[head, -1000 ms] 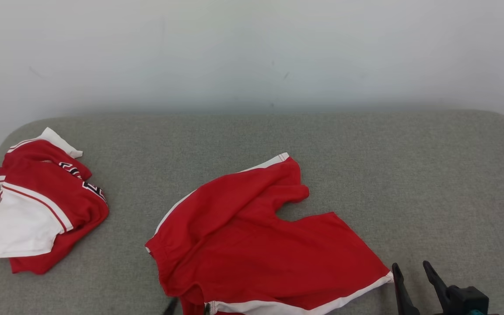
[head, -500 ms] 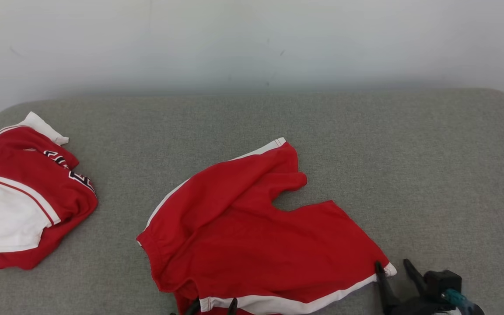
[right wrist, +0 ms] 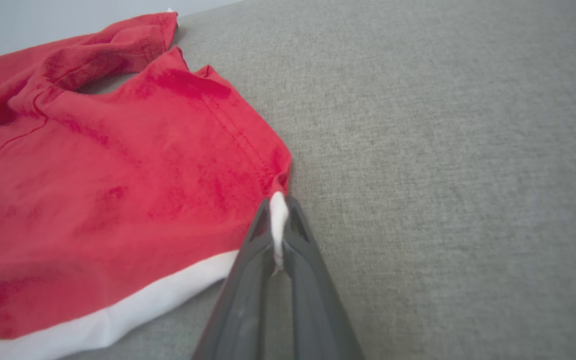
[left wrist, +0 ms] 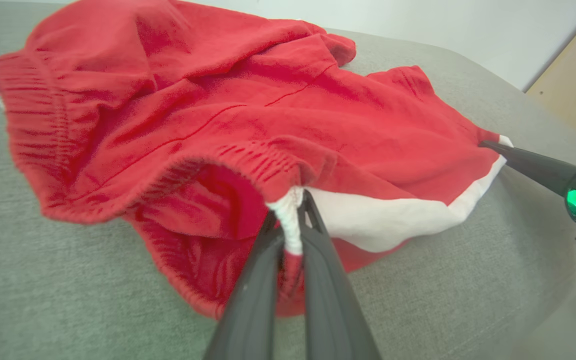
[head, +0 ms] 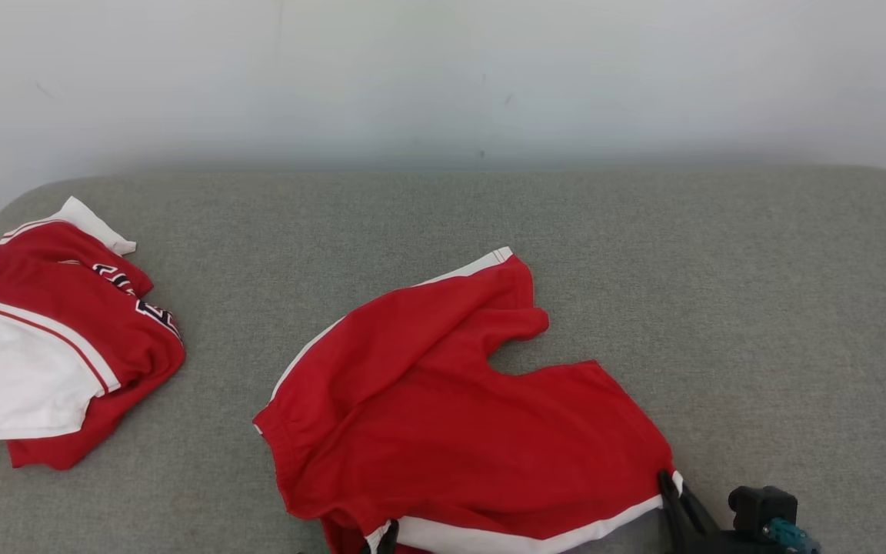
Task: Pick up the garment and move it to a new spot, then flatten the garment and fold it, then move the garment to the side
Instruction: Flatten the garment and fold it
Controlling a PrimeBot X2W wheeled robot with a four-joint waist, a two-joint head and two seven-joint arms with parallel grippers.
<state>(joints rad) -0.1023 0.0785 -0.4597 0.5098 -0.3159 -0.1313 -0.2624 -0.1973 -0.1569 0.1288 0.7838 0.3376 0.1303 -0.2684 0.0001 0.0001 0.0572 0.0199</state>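
The garment (head: 451, 423) is a pair of red shorts with white side stripes, lying crumpled on the grey couch cushion (head: 720, 308). My left gripper (left wrist: 290, 210) is shut on the white stripe at the waistband (left wrist: 288, 220), near the bottom edge of the head view (head: 381, 538). My right gripper (right wrist: 278, 210) is shut on the white-striped corner of the leg hem (right wrist: 278, 220), at the garment's lower right (head: 670, 485). In the left wrist view the garment (left wrist: 218, 110) spreads away from the fingers, and the right gripper's dark tip (left wrist: 493, 146) bites its far corner.
A second red and white garment (head: 58, 362) lies bunched at the cushion's left end. A pale wall (head: 443, 77) runs behind the cushion. Bare grey fabric stretches to the right of the shorts and behind them.
Both grippers have gone from open to shut, each pinching a white-striped edge of the shorts. The head camera has shifted slightly.
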